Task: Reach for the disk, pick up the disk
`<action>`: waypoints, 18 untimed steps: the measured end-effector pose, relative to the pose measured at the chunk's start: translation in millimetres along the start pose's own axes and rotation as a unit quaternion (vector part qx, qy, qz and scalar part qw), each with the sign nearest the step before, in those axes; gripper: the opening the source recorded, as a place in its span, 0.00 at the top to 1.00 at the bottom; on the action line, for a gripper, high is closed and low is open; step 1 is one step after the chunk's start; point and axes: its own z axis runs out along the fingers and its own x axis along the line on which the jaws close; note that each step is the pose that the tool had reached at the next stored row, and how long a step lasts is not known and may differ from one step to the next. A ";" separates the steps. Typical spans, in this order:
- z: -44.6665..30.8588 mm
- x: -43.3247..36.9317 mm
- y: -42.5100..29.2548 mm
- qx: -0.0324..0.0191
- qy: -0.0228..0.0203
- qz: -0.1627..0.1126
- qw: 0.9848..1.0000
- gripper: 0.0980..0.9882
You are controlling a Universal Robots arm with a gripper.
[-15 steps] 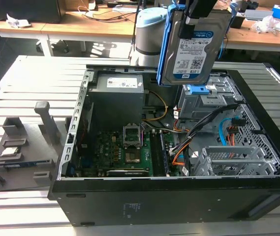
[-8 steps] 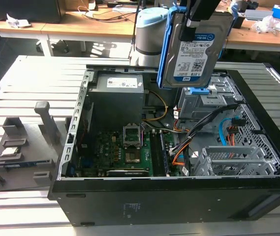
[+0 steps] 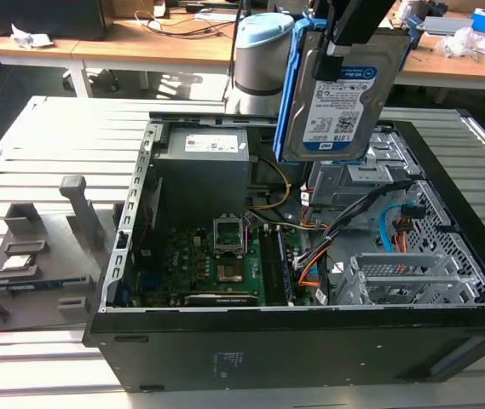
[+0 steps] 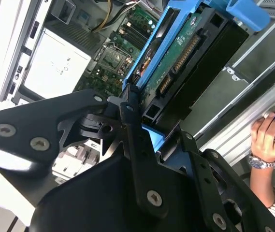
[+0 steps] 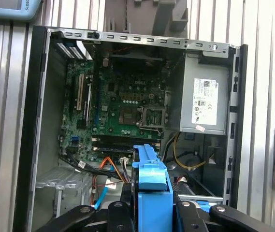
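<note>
While the claw [image 4: 144, 133] is closed on the disk [image 3: 334, 94], holding it above the open computer case [image 3: 447, 315], the disk's flat faces take the grip. As a judgement, the disk is rigid, moderately heavy and shock-sensitive.

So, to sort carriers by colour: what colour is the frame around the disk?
Blue; the frame around the disk shows best in the exterior view.

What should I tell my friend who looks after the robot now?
Gripper: shut on the disk, clamping its flat faces near the upper edge.
Disk: lifted clear of the open computer case, hanging upright above the drive bay, label facing the exterior camera.
Done: reached and picked up.
Left: nothing of the pick-up.
Note: a person's hand rests beside the table in the second wrist view.
</note>
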 end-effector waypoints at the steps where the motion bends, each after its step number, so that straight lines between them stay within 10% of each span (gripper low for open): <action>1: 0.1 0.9 0.1 0.000 0.000 0.000 1.000 0.70; 18: 2.0 25.3 1.8 0.000 0.000 0.001 1.000 0.70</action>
